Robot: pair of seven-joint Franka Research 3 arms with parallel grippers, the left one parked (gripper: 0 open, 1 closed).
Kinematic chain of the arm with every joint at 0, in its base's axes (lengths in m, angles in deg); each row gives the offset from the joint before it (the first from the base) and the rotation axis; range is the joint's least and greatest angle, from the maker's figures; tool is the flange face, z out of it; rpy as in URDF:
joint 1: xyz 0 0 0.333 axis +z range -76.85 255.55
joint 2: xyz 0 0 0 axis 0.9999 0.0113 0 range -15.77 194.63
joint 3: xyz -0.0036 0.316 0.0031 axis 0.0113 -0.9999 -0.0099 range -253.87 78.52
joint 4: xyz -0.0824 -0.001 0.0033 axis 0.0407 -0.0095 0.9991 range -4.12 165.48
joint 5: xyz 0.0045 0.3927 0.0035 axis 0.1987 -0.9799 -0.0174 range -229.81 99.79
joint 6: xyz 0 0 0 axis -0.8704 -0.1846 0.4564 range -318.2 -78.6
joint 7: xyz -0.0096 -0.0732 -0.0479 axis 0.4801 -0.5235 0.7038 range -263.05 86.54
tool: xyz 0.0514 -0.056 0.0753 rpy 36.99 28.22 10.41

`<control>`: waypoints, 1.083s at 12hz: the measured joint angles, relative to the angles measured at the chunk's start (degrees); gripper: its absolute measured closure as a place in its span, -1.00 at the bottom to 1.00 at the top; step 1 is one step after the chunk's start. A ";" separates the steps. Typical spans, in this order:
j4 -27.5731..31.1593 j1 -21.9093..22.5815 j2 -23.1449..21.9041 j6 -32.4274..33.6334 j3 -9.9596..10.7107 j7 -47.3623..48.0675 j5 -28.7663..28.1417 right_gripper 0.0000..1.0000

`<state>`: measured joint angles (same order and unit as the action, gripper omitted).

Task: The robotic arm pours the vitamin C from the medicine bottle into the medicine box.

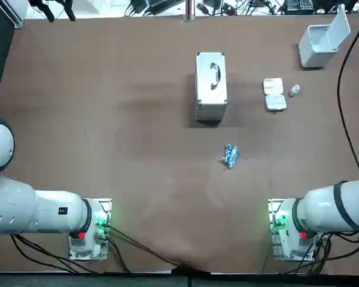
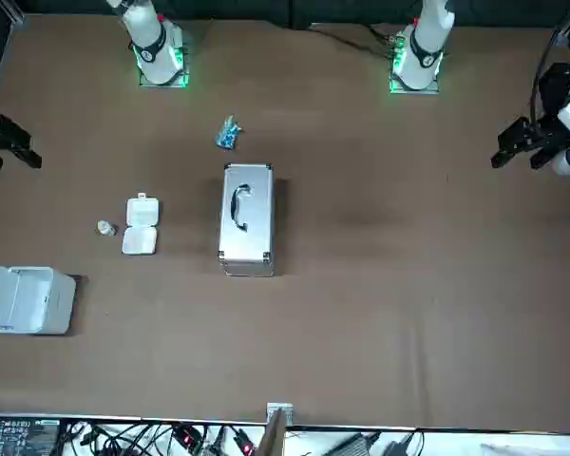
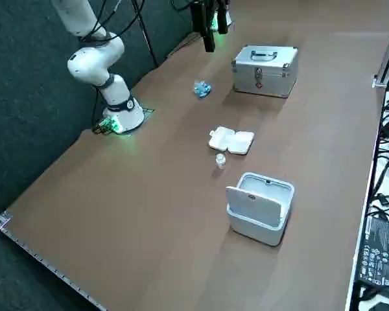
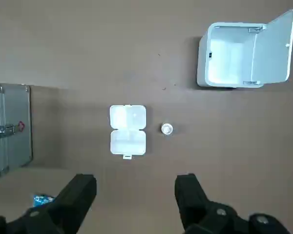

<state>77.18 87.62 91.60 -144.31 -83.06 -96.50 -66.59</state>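
A: State of the gripper (image 4: 136, 183)?
B: Fingers wide apart, empty, high over the table (image 4: 63, 48). The bottle (image 4: 166, 128) stands upright just beside the open box (image 4: 128, 130), not touching.
A: Risks?
B: Small bottle: an off-centre close likely tips it, or a finger shoves the box. Poor aim spills tablets.
A: Count?
B: One bottle, one box, one bin (image 4: 234, 53), one case (image 1: 211, 86), one blue wrapper (image 1: 230, 155).

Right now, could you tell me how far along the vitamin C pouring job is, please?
Done: the medicine box lies open on the table. In hand: nothing; the right gripper hangs open and empty above the table. Left: grasp the medicine bottle standing beside the box, and pour into it.
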 joint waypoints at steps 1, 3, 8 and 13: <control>0.06 -0.02 0.00 0.00 0.00 0.00 0.00 -1.00; 0.16 -0.23 -0.02 0.01 0.00 0.00 0.00 -1.00; 0.33 -0.65 -0.11 0.02 0.03 -0.07 0.00 -1.00; 1.52 -0.67 -0.11 0.28 -0.03 -0.19 0.00 -1.00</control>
<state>78.70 86.96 91.49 -144.04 -83.09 -96.69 -66.59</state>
